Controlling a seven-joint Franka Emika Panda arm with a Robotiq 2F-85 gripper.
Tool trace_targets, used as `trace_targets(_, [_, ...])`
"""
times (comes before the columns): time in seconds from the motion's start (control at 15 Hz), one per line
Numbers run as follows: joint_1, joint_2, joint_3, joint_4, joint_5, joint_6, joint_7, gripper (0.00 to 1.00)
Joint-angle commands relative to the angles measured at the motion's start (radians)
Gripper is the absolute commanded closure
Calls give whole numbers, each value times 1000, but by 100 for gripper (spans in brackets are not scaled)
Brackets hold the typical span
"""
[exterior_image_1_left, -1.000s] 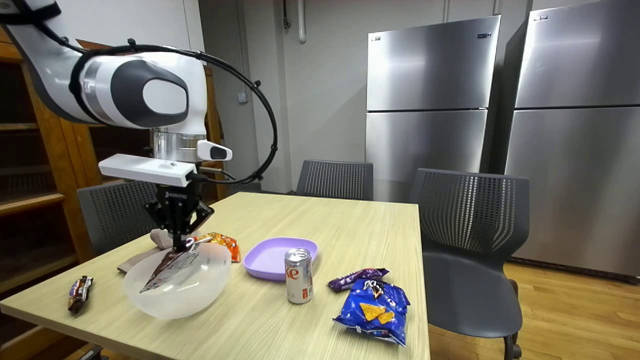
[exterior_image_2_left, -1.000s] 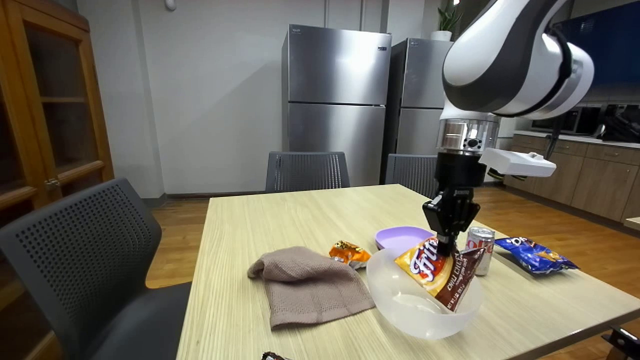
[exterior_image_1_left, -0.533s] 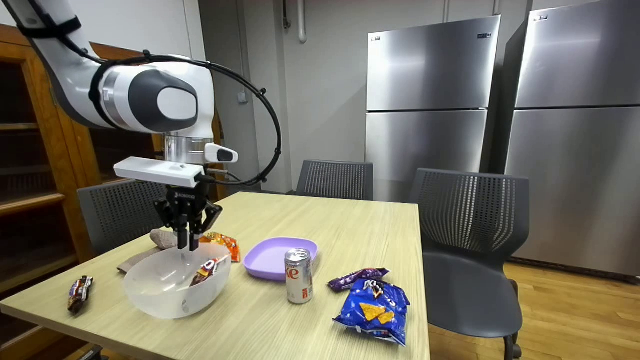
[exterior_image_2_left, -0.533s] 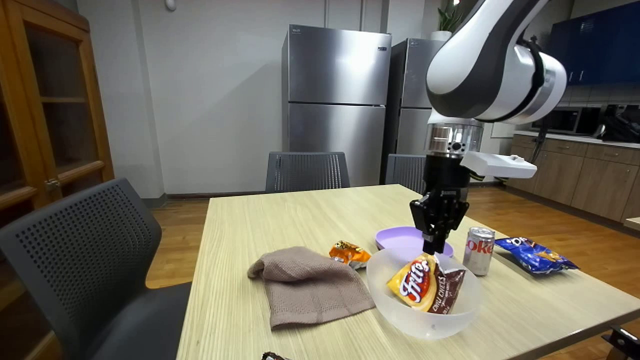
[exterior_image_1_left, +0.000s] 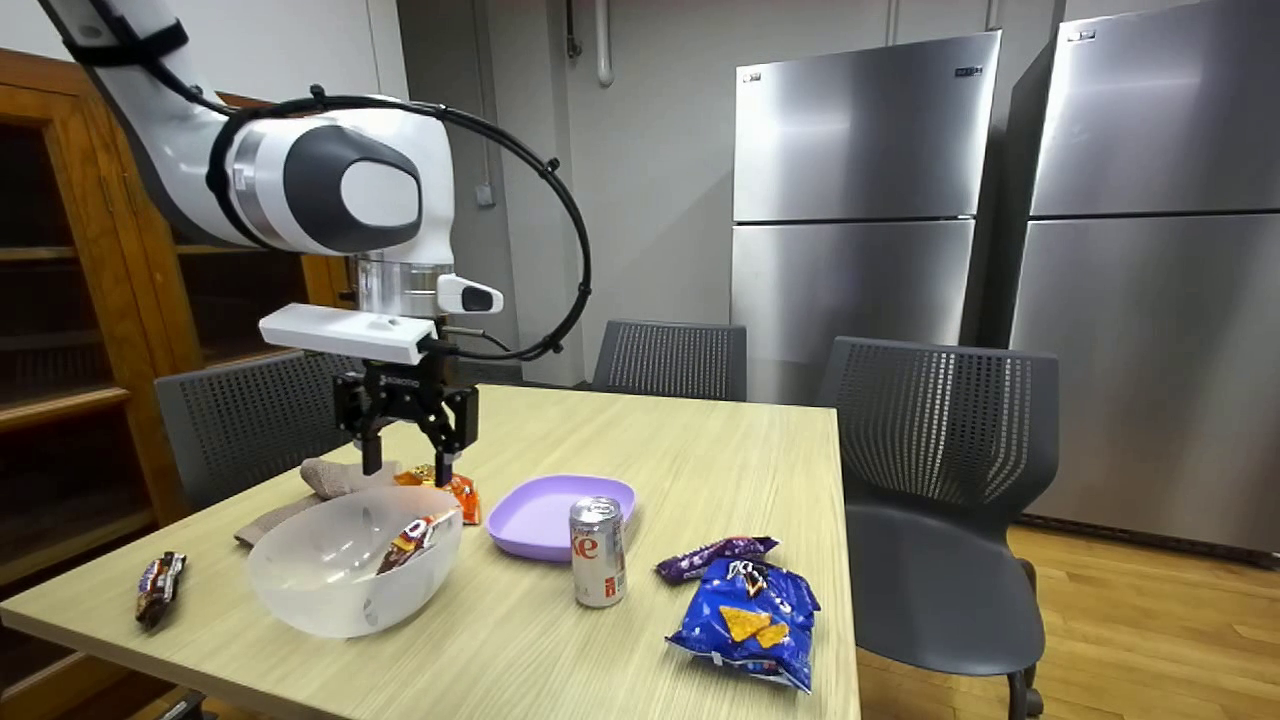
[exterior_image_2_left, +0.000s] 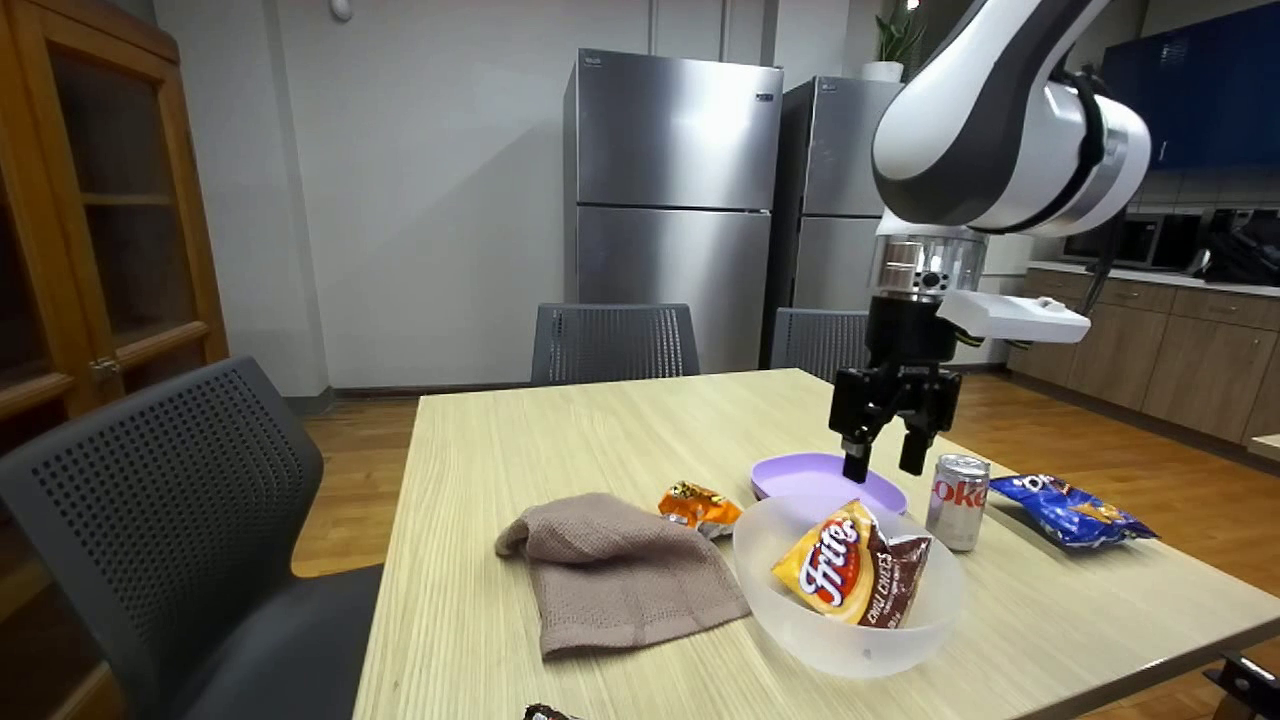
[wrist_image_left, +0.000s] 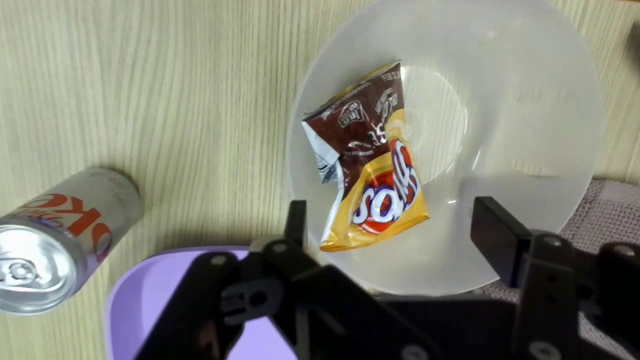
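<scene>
Above the frosted bowl (exterior_image_1_left: 310, 600), I see the tool (exterior_image_1_left: 407, 472), its jaws standing well apart. Inside this bowl lies the Fritos bag (wrist_image_left: 370, 165), and the bowl stands toward one edge of the bench (exterior_image_1_left: 700, 450). Near the neighbouring edge lies the blue Doritos bag (exterior_image_1_left: 750, 655); the Coke can (exterior_image_1_left: 598, 555) stands between it and the bowl.

Glossy Fritos bag (wrist_image_left: 370, 160), frosted bowl (wrist_image_left: 540, 125), apparently plastic

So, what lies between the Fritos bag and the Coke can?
In the wrist view, the side of the frosted bowl and a strip of table lie between the Fritos bag and Coke can.
</scene>
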Motion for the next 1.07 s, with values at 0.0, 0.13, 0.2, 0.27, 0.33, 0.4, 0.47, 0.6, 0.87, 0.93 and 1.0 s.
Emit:
trace_targets(0.0, [-52,-71,-16,-33,-51,-4,36,0])
trace_targets(0.13, [-80,-84,-36,-35,-83,-7,43,0])
trace_targets(0.2, [-95,-93,-48,-39,-102,-8,39,0])
trace_targets(0.27, [-109,-99,-58,-40,-125,-3,46,0])
trace_targets(0.33, [-124,-105,-72,-41,-132,-3,39,0])
trace_targets(0.4, [-138,-107,-85,-36,-137,-7,37,0])
trace_targets(0.47, [-152,-107,-98,-31,-135,-10,33,0])
trace_targets(0.6, [-181,-105,-129,-20,-123,-15,25,0])
trace_targets(0.87, [-237,-80,-185,4,-137,-12,25,0])
trace_targets(0.93, [-251,-72,-196,7,-148,-3,32,0])
trace_targets(1.0, [-265,-62,-212,13,-154,1,22,0])
